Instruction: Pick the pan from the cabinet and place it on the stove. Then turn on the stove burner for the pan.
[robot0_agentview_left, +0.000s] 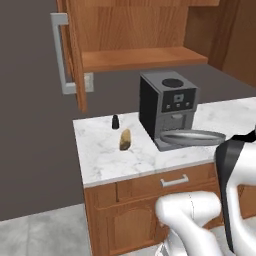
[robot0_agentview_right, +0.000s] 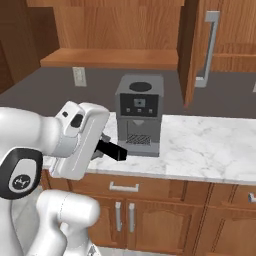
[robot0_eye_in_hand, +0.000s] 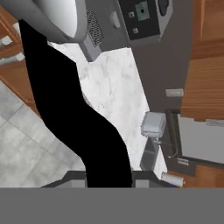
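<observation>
The pan (robot0_agentview_left: 194, 137) is being carried clear of the cabinet (robot0_agentview_left: 145, 57), whose shelf is being shown bare in the upper middle of the left base view, so the pick is judged done. In that view the silver dish is being held level at centre right, in front of the coffee machine (robot0_agentview_left: 167, 107) and above the marble counter (robot0_agentview_left: 115, 155). In the hand view the black handle (robot0_eye_in_hand: 74, 118) is being shown sweeping from the upper left down to the bottom centre, where it is being clamped by the gripper (robot0_eye_in_hand: 109, 178); the jaws are being kept narrow on it, though the fingertips are barely being made out. In the right base view the end of the handle is being seen poking out at centre left from behind the white arm, which is covering the dish. Placement and burner ignition are judged as remaining. The stove is not being identified with confidence; a dark appliance (robot0_eye_in_hand: 192, 146) at the lower right of the hand view is being cut off and is too blurred to name. A small dark bottle (robot0_agentview_left: 115, 121) and a bread roll (robot0_agentview_left: 125, 139) are being seen at centre left.
</observation>
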